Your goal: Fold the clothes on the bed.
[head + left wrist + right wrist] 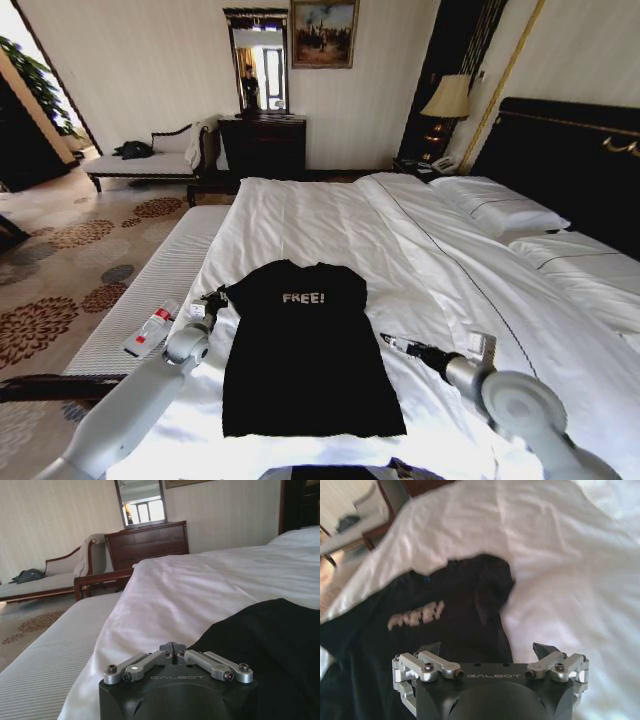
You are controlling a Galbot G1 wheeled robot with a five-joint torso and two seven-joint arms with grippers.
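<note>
Flanking the garment, the two pincers sit low over the bed, one to each side of the black top, which suits a fold that needs both edges lifted together. The left pincer (213,298) is at the top's left sleeve; in its own wrist view the fingers (172,648) meet at their tips, closed, with the black cloth beginning right beside them. Whether any fabric is pinched between them I cannot tell, as the tips hide the contact.

The right pincer (392,343) is just off the garment's right edge, moving over white sheet. Its wrist view shows the jaws spread wide and holding nothing, with the black side edge directly ahead of them and the sleeve (492,592) farther out. That open stance, aimed at the cloth edge, reads as readiness to take hold on this side.

Between the two pincers the clothes (305,350) lie flat and face up, the "FREE!" lettering (303,298) toward the far end, hem nearest the robot. Being spread smooth except for the bunched right sleeve, the top looks unfolded as yet.

Beyond both pincers stretches the bed (420,230) with its white duvet, pillows off past the right pincer. Outside the left pincer, on the striped mattress edge, lies a small bottle (152,329), clear of the work.
</note>
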